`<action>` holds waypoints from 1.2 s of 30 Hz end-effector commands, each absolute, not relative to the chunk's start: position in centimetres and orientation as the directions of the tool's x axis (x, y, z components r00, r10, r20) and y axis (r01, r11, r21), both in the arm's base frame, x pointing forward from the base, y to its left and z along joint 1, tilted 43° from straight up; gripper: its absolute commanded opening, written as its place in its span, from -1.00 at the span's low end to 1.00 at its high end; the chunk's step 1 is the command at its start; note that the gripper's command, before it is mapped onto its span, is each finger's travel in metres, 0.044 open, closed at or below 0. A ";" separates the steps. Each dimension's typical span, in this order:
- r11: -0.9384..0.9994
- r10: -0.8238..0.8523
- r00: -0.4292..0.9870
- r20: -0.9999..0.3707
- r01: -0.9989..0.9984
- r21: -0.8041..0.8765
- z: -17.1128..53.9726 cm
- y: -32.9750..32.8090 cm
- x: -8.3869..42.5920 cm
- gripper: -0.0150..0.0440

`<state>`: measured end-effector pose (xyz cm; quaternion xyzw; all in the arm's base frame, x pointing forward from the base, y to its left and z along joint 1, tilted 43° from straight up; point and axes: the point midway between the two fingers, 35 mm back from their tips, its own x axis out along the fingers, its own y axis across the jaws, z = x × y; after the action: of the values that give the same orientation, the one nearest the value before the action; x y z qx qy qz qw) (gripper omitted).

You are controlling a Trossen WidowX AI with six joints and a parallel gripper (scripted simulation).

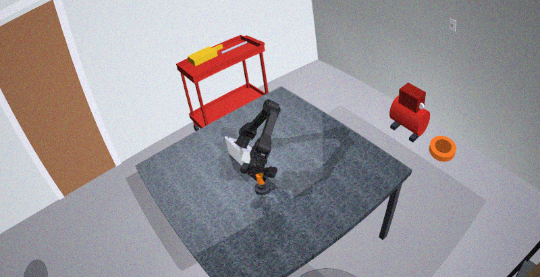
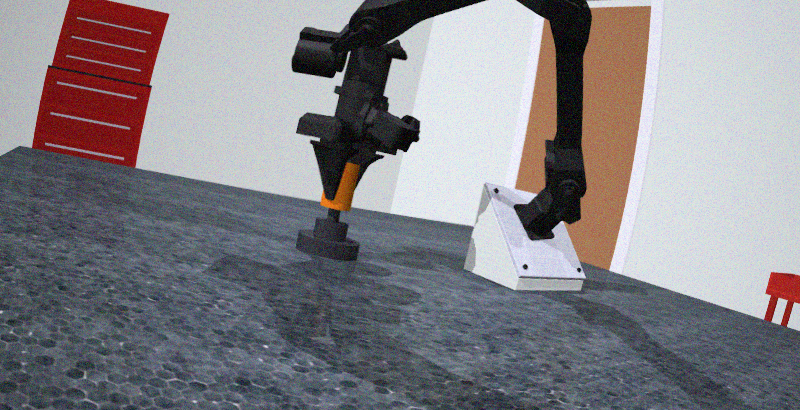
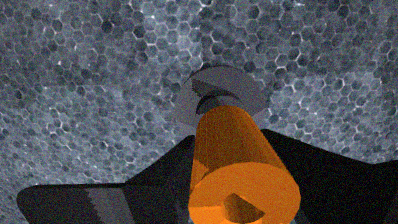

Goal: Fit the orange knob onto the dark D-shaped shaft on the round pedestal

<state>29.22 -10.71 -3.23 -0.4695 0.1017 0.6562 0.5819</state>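
Note:
The orange knob (image 1: 260,179) (image 2: 347,186) (image 3: 235,142) is held between my fingers, slightly tilted, with its hollow top facing the wrist camera. My gripper (image 2: 341,192) is shut on it. The round dark pedestal (image 1: 262,189) (image 2: 326,245) (image 3: 225,82) stands on the table under the knob. The dark shaft (image 2: 333,214) shows as a short length between the knob's lower end and the pedestal's raised middle. The knob's lower end is at the shaft's top, above the pedestal and not touching it. Whether the shaft's tip is inside the hole is hidden, as is its flat side.
The arm's white sloped base block (image 1: 236,152) (image 2: 520,239) stands on the dark table (image 1: 309,215) (image 2: 167,307), behind the pedestal in the top view and to its right in the exterior view. A red cart (image 1: 226,61) stands beyond the table.

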 end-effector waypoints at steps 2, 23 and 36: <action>-0.306 0.668 0.117 -0.734 -0.857 -0.415 -3.4 -10.6 29.2 -0.49; -0.098 0.668 0.117 -0.735 -0.965 -0.243 -3.1 -11.2 29.5 -0.49; 0.498 0.668 0.117 -0.735 -0.805 0.324 -3.2 -10.9 29.6 -0.49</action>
<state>29.50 -10.89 -3.23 -0.1462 0.3930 0.5372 0.7319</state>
